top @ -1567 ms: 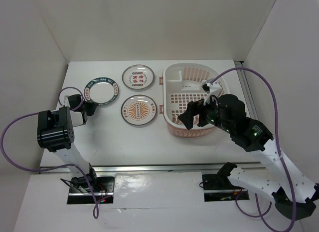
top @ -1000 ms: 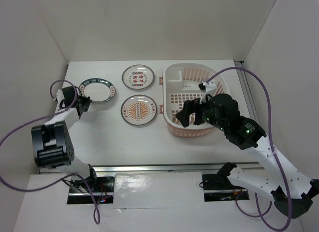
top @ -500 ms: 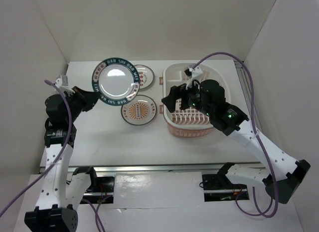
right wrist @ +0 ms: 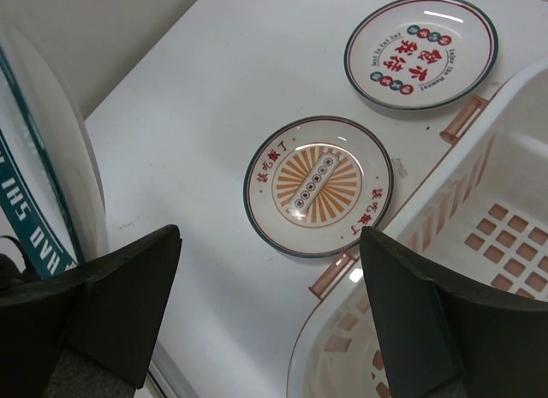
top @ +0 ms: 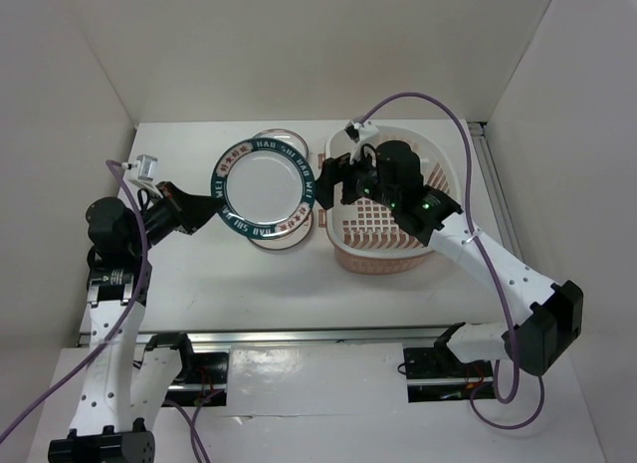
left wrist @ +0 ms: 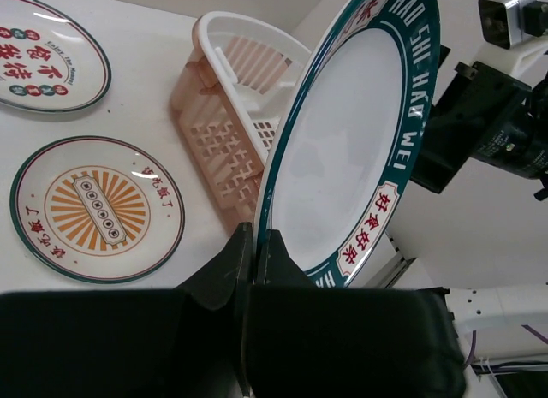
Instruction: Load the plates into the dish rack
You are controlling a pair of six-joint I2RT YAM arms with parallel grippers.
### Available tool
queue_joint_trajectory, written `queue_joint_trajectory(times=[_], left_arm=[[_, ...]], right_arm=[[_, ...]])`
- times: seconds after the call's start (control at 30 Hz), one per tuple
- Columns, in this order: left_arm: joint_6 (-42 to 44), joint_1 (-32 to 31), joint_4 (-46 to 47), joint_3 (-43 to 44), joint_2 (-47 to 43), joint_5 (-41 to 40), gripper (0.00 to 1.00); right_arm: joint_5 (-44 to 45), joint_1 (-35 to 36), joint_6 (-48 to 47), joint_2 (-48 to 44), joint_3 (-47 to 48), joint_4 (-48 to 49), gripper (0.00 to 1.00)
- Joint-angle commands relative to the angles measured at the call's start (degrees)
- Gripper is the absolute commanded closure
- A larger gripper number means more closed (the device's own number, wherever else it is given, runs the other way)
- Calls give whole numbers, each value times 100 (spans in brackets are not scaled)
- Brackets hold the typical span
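Now, left gripper [left wrist: 253, 244] clamped on the rim of the green-rimmed plate [top: 264, 189], plate held up tilted just beside the dish rack [top: 383, 260], right gripper [right wrist: 270, 278] spread wide near its far edge, sunburst plate [right wrist: 318, 185] and character plate [right wrist: 420, 51] flat on the table [top: 199, 284].

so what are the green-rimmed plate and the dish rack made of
Green-rimmed plate: smooth white with printed rim lettering, likely glazed ceramic or melamine; the look leaves that open. Dish rack: pale pink, matte moulded plastic, judging by its thin slotted walls and grid bottom.
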Motion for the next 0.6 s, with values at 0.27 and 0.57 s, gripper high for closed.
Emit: queue_joint_trajectory(times=[0.27, 0.57], left_arm=[[206, -276, 295, 24, -52, -352, 100], [101, -329, 294, -29, 203, -519, 100]], right_arm=[[949, -7, 219, -306, 293, 619, 7], [347, -245, 281, -941, 54, 1104, 3]])
